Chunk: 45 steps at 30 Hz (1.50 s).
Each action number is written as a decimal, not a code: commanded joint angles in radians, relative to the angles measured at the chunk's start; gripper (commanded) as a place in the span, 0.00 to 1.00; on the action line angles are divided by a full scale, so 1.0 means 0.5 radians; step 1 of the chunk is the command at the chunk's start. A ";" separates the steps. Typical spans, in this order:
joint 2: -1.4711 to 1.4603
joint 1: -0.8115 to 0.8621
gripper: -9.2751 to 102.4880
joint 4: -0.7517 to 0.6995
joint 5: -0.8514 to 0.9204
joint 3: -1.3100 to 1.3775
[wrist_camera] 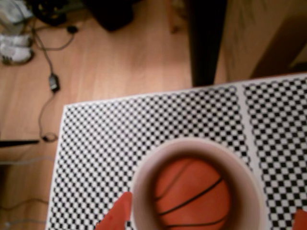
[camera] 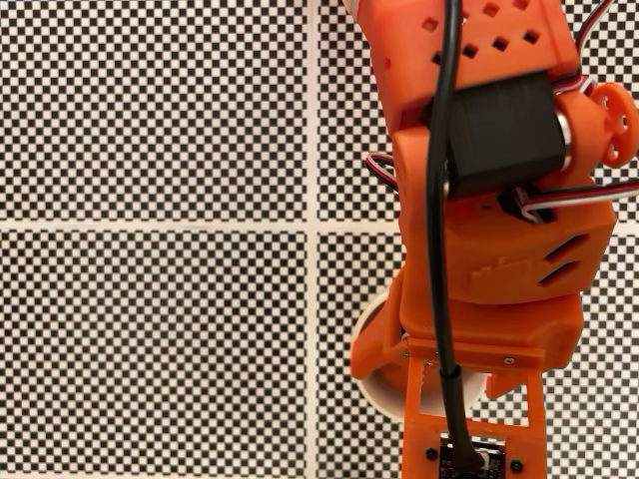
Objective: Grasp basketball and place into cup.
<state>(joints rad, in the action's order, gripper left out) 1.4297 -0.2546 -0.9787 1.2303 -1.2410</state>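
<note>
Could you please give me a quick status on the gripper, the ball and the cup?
Gripper fingertips straddle the cup, open. Basketball inside the cup. Nothing in the way on the checkered mat.

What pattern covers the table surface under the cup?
A fine black-and-white checkerboard with pale dividing lines, clearest in the fixed view; the wrist view shows it around the cup.

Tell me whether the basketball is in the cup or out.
In. The wrist view looks down into the cup, and the basketball sits inside, ringed by the pale rim on all visible sides.
</note>
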 commanded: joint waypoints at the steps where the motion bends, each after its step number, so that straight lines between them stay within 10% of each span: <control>1: 0.009 -0.021 0.49 0.015 -0.018 0.107; 18: 0.623 0.086 0.39 -0.650 0.083 0.067; 45: 3.436 0.242 0.36 -0.577 0.396 -2.181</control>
<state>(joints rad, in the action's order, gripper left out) 3.0695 -0.1319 -1.2901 1.4235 -2.2580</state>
